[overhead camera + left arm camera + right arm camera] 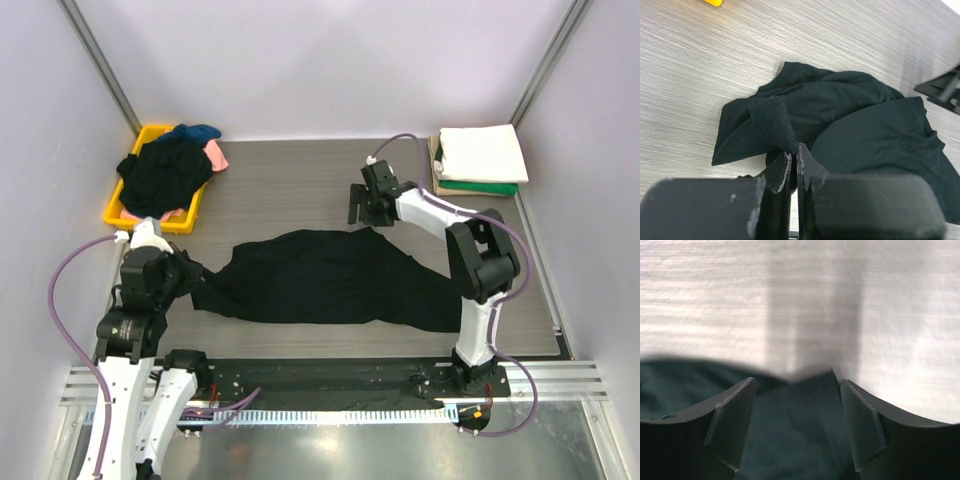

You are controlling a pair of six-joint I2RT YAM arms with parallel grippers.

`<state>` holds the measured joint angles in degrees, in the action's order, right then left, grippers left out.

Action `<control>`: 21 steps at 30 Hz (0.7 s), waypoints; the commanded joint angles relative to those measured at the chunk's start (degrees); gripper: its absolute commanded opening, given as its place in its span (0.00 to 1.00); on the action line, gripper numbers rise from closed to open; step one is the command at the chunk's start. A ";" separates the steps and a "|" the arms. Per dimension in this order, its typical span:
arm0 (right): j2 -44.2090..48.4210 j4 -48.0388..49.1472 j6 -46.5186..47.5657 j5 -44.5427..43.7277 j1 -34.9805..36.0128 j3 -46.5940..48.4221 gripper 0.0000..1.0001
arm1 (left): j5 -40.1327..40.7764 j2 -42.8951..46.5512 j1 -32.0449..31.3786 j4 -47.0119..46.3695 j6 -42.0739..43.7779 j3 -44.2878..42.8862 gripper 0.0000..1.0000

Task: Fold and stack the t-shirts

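A large black t-shirt (pixel 330 280) lies crumpled across the middle of the table. My left gripper (pixel 185 275) is shut on the shirt's stitched hem (pixel 777 125) at its left end. My right gripper (pixel 362 212) is open just above the shirt's far edge, with black cloth (pixel 795 425) between its spread fingers. A folded stack of white, green and tan t-shirts (pixel 480 158) sits at the back right. More t-shirts, black, blue and pink (pixel 172 165), are heaped in the yellow tray.
The yellow tray (pixel 116 212) stands at the back left, near the left wall. The grey wood-grain table (pixel 290 190) shows between the tray and the folded stack. Metal rails run along the near edge by the arm bases.
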<state>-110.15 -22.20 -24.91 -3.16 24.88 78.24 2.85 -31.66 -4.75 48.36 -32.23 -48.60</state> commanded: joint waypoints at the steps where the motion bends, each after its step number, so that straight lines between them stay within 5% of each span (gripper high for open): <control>1: -3.91 -2.06 3.19 -3.17 0.17 6.48 0.74 | -1.09 0.99 0.01 -3.27 1.38 -0.27 0.03; 10: -6.66 -3.56 2.23 -4.49 0.25 6.93 0.48 | -0.83 1.43 0.01 -3.27 1.38 -0.18 0.03; 21: -4.99 -3.73 0.74 -4.13 1.22 3.86 0.52 | -0.66 1.69 -0.08 -3.27 1.38 -0.27 0.03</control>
<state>-117.43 -25.58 -23.03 -6.96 25.10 83.35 2.74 -30.83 -4.75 48.18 -32.23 -48.58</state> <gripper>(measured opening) 0.535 0.032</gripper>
